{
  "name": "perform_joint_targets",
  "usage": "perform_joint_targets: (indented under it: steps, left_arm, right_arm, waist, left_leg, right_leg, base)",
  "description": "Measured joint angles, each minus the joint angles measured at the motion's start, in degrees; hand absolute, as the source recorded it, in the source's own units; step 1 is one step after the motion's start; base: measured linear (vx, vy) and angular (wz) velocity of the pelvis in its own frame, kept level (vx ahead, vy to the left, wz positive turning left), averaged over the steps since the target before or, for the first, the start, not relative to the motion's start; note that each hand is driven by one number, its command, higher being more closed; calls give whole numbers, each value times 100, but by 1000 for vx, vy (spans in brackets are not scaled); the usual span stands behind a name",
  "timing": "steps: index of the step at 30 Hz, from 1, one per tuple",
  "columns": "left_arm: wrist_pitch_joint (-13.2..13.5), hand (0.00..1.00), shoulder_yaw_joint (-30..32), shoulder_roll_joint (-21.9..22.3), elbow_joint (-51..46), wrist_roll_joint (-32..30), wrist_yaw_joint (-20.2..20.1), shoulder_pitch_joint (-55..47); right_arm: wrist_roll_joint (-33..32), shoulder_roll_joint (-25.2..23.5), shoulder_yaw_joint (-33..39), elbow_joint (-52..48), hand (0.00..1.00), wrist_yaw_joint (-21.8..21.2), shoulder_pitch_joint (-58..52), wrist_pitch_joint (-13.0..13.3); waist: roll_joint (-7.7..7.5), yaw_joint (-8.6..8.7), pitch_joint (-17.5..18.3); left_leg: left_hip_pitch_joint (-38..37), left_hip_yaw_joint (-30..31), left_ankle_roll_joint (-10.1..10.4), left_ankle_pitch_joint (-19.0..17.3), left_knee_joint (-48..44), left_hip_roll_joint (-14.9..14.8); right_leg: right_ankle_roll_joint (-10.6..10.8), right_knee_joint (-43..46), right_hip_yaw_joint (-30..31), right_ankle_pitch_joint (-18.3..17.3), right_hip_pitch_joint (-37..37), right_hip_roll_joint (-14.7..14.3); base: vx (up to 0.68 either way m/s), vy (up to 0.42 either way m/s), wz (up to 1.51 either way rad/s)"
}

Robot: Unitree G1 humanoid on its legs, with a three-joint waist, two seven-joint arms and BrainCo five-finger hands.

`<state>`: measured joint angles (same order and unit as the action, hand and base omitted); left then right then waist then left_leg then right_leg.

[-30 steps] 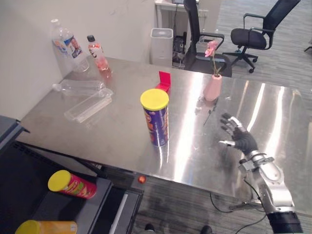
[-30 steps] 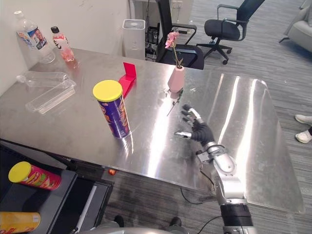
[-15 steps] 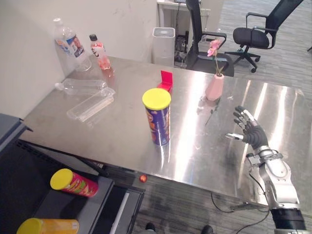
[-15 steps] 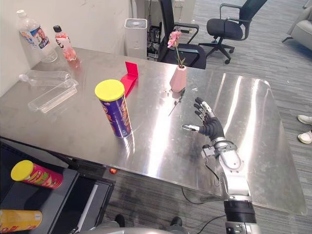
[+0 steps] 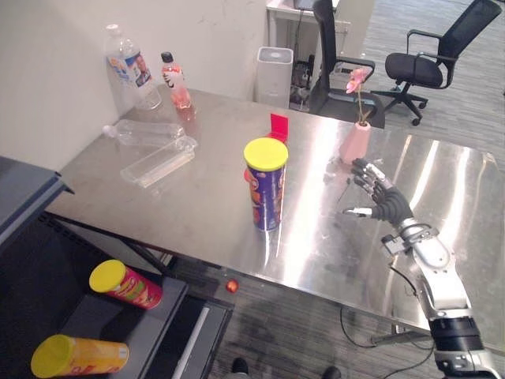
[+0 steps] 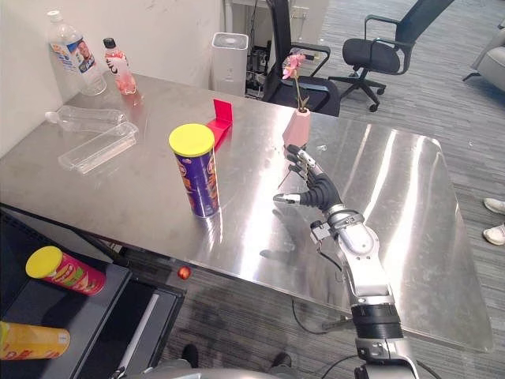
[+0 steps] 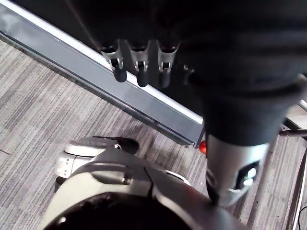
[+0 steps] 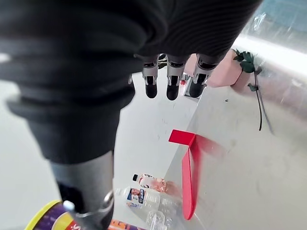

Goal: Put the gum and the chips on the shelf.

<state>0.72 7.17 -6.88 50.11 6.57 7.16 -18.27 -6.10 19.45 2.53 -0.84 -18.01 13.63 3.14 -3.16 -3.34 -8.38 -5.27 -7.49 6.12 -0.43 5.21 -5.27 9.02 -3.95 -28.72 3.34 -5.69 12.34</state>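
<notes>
Chips can (image 5: pixel 265 189), upright on the steel table (image 5: pixel 197 207) and apart to the left of the open, empty right hand (image 5: pixel 385 205), is best approached sideways and wrapped at mid-height so that tipping is avoided, while the left hand (image 7: pixel 139 73) hangs relaxed.

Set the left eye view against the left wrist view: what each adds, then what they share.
Left eye view alone: the table with the purple chips can, red gum box and pink vase, the right hand open above it, and a pink chips can and an orange can lying on the low shelf. Left wrist view alone: the left hand, fingers hanging relaxed. Both: the red ball on the grey carpet.
</notes>
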Motion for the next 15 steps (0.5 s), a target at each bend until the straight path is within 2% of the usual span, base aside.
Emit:
perform_joint_targets:
  steps: [6,13,15]
  left_arm:
    - [-11,0,-3,-2,-33,-1,-13,-8]
    - [-18,0,-10,-7,-70,-1,-20,-8]
    - [-17,0,-11,-11,-115,-2,-50,-20]
  right_arm:
    - [158,5,-300,176,0,-6,298,-10]
    - [171,6,-325,476,0,23,554,-16]
    - [171,6,-367,645,0,21,648,-18]
  waist:
    - [-4,-39,0]
    - [-14,-68,-6]
    - [-26,-129,-5]
  left_leg:
    - [-13,44,7,15,0,1]
    - [6,183,27,55,11,19]
    - [9,205,30,61,12,17]
  right_leg:
    - [0,-19,-61,1,-59,-2]
    - [-2,-45,-201,4,-138,3]
    - [2,-75,-235,9,-166,-8]
  base:
    - [-3,2,5]
    - [0,5,9]
    - [-2,1,10]
